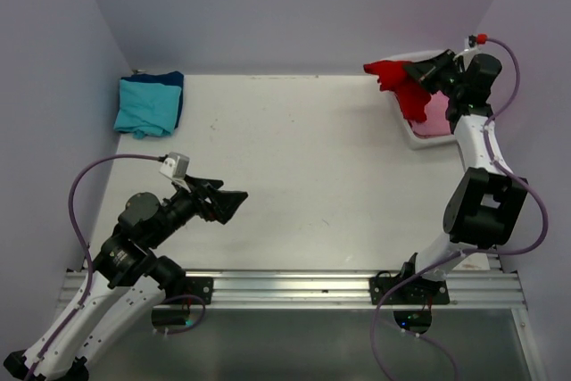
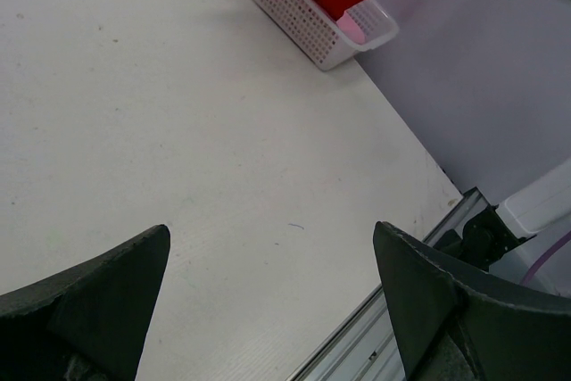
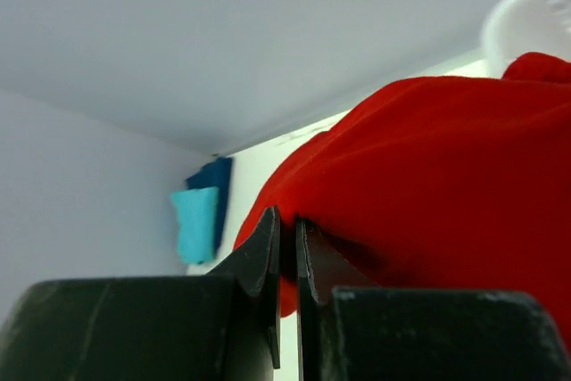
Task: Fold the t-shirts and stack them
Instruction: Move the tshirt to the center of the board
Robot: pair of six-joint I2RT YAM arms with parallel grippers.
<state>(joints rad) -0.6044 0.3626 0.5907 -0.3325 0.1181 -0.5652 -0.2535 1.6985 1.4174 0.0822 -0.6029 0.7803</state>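
Note:
My right gripper [image 1: 419, 75] is shut on the red t-shirt [image 1: 399, 84] and holds it bunched in the air at the far right, partly over the white basket [image 1: 416, 138]. In the right wrist view the jaws [image 3: 287, 220] pinch red cloth [image 3: 428, 167]. A pink t-shirt [image 1: 437, 116] lies in the basket. A folded teal t-shirt [image 1: 145, 107] lies on a dark blue one [image 1: 175, 83] at the far left corner. My left gripper [image 1: 234, 204] is open and empty, high over the table's near left; its fingers [image 2: 107, 296] frame bare table.
The white lattice basket [image 2: 308, 20] stands against the right wall at the back. Lilac walls close in the left, back and right sides. A metal rail [image 1: 294, 285] runs along the near edge.

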